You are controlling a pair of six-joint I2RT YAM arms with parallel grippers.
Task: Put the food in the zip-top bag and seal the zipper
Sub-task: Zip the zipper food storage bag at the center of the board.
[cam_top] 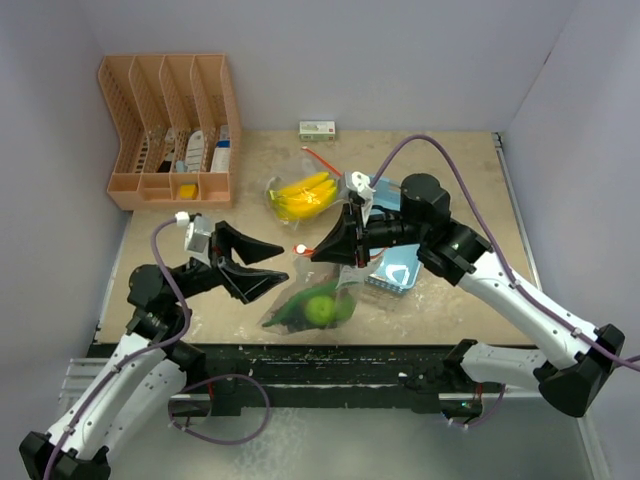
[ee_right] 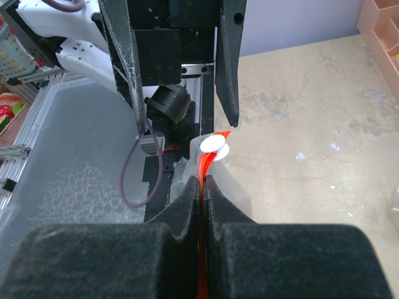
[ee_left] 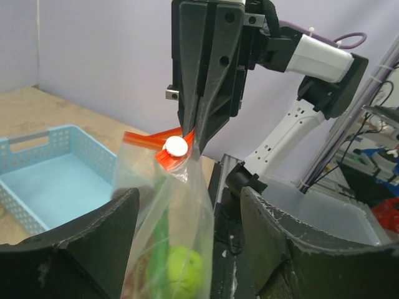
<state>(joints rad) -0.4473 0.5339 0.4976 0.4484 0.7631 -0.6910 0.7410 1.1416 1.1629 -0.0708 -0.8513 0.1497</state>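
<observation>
The clear zip-top bag (cam_top: 300,300) hangs by its red zipper strip (ee_right: 201,167), with a white slider (cam_top: 300,249) at the strip's end. It holds a round green fruit (cam_top: 320,309) and a long green cucumber (ee_left: 161,246). My right gripper (cam_top: 322,250) is shut on the zipper strip just behind the slider (ee_right: 214,146). My left gripper (cam_top: 262,265) is open, its fingers (ee_left: 75,249) pointing at the slider end of the bag but still short of it, not touching it. A yellow banana bunch (cam_top: 304,195) lies further back with clear plastic around it.
A light-blue basket (cam_top: 397,270) sits under my right arm and also shows in the left wrist view (ee_left: 43,180). An orange desk organizer (cam_top: 170,130) stands at the back left. A small box (cam_top: 317,129) lies by the back wall.
</observation>
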